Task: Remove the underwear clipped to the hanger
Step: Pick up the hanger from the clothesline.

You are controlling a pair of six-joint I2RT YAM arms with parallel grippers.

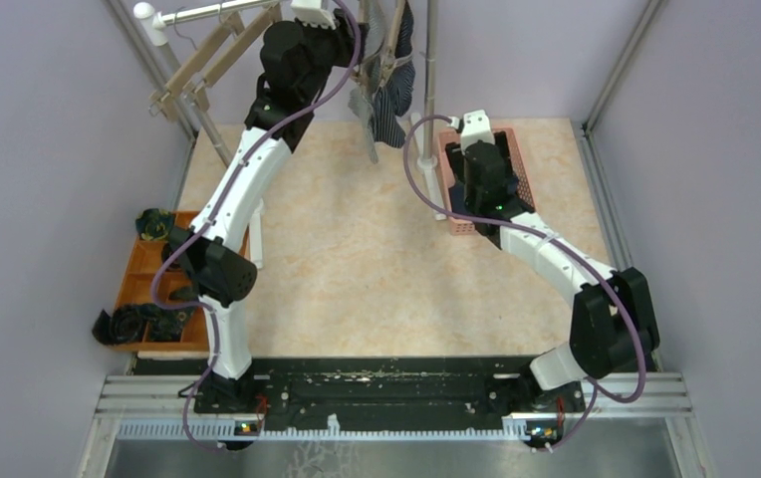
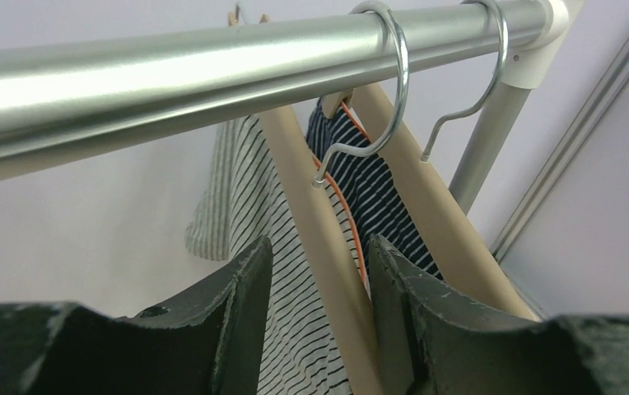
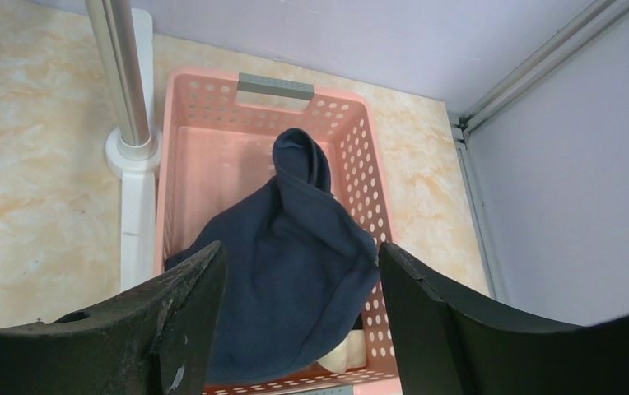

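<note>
Basket (image 3: 352,132) below right claw (image 3: 299,251) holds navy underwear (image 3: 295,271); that claw is wide open and empty. Left claw (image 2: 318,243) is half-open astride hanger (image 2: 295,156), nothing gripped (unclipping step). Striped underwear (image 2: 245,189) hangs behind its left finger, pinstriped pair (image 2: 377,197) above the right. Next probably: close on hanger.

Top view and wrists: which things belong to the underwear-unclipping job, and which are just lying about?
Job:
- striped underwear
- pinstriped underwear
- wooden hanger carrying them
- navy underwear, already in the pink basket

Lying about:
- orange tray
- dark rolled bundles
- bare hangers, far left
</note>
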